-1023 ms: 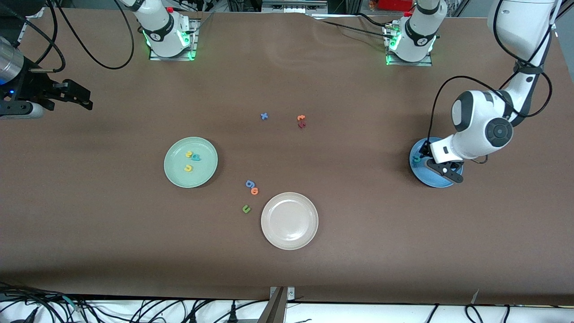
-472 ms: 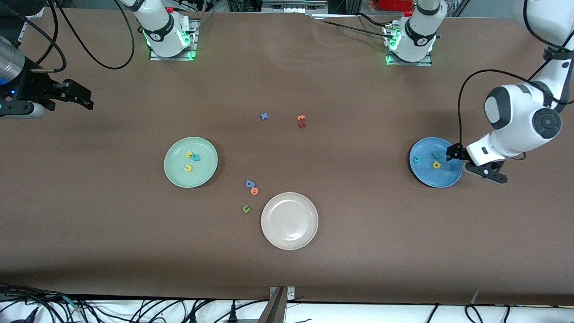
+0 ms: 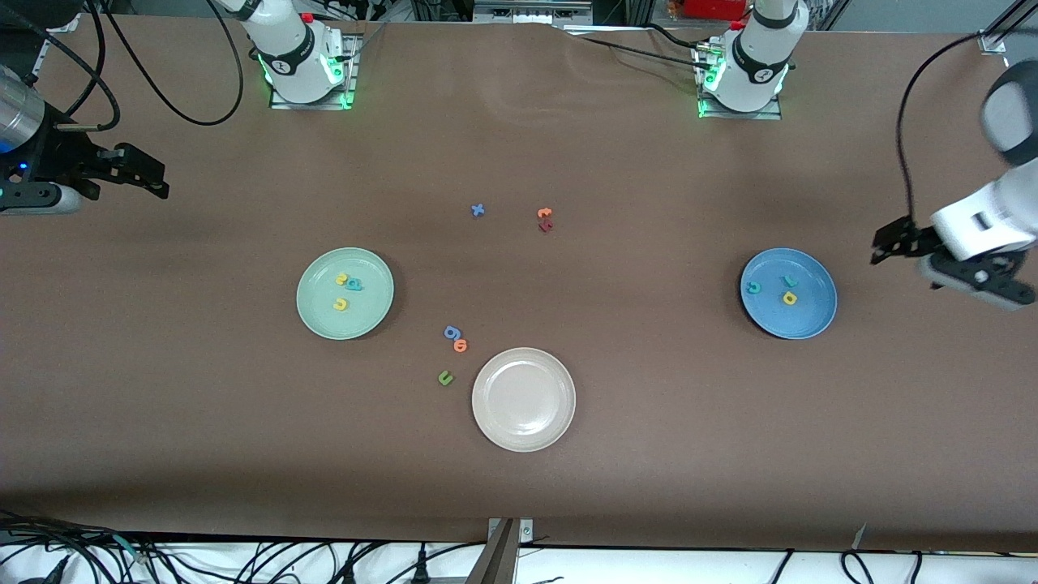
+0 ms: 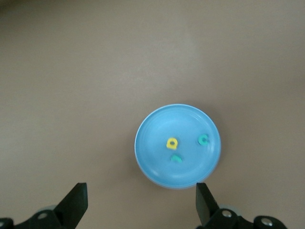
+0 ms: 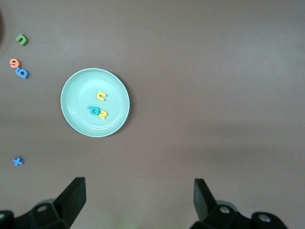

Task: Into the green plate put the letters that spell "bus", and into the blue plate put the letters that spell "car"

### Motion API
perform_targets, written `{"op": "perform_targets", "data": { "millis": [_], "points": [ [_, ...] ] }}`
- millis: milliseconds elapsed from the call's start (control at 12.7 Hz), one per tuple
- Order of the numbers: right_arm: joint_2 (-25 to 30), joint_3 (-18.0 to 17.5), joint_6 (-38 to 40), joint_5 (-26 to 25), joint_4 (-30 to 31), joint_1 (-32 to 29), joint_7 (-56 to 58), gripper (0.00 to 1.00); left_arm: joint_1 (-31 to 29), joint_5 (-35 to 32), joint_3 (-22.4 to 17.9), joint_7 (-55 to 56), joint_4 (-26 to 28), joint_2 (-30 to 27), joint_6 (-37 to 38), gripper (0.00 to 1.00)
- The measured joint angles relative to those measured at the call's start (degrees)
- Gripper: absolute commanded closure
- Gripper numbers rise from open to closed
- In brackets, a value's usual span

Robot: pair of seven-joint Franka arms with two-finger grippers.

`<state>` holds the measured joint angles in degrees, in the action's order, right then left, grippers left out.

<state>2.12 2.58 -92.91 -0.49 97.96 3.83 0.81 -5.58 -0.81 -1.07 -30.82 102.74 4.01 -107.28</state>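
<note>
From the front, the round bright blue plate (image 3: pixel 788 293) holds three foam letters; the left gripper (image 3: pixel 900 240), jaws open and empty, hovers toward its table end. Its wrist view shows teal c (image 4: pixel 203 139), yellow a (image 4: pixel 171 143), teal r (image 4: pixel 176 158) inside. The right gripper (image 5: pixel 138 198) waits open; the pale mint-green plate (image 5: pixel 95 102) carries b, u, s.

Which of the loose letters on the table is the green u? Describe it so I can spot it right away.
Start at the beige plate, the plate nearest the front camera. Just off its rim, toward the right arm's end of the table, lies the green u. It is the nearest to the camera of three loose letters there; the orange o and blue g lie farther back.
</note>
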Motion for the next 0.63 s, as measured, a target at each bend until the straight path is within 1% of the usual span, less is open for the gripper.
{"op": "perform_targets", "data": {
  "millis": [79,236,472,629],
  "points": [
    [0.00,0.00,0.00,0.00,-0.01,0.00,0.00,0.00,0.11,-0.17,0.15,0.00,-3.12,-1.24,3.10,0.00],
    [0.00,0.00,0.00,0.00,-0.03,0.00,0.00,0.00,0.14,-0.20,0.34,0.00,-5.84,-3.92,4.83,0.00],
    [-0.01,0.00,0.00,0.00,-0.05,0.00,0.00,0.00,0.05,-0.06,0.33,0.17,-7.06,-7.35,5.80,0.00],
    [-0.01,0.00,0.00,0.00,-0.06,0.00,0.00,0.00,-0.01,0.02,0.33,0.55,-7.14,-9.08,7.86,0.00]
  ]
}}
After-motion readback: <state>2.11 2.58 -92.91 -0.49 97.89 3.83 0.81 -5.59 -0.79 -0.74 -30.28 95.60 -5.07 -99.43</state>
